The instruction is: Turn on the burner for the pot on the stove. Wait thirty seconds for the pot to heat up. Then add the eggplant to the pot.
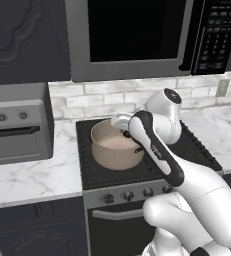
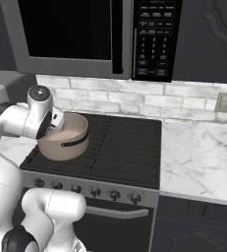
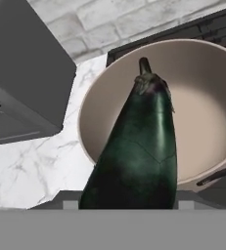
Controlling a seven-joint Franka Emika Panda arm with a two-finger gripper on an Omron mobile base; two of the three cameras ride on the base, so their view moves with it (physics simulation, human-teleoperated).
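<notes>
The tan pot stands on the front left burner of the black stove, its dark handle toward the front right. My gripper hangs over the pot's front side. In the hand view the glossy dark eggplant rises from between the fingers, stem end pointing over the pot's pale inside; the fingertips show on either side of it. From the right, the gripper sits just above the pot on the stove. Whether the burner is lit cannot be seen.
A row of dark knobs runs along the stove front above the bar handle. A grey toaster oven stands on the marble counter to the left. The microwave hangs above the cooktop. More counter lies to the right.
</notes>
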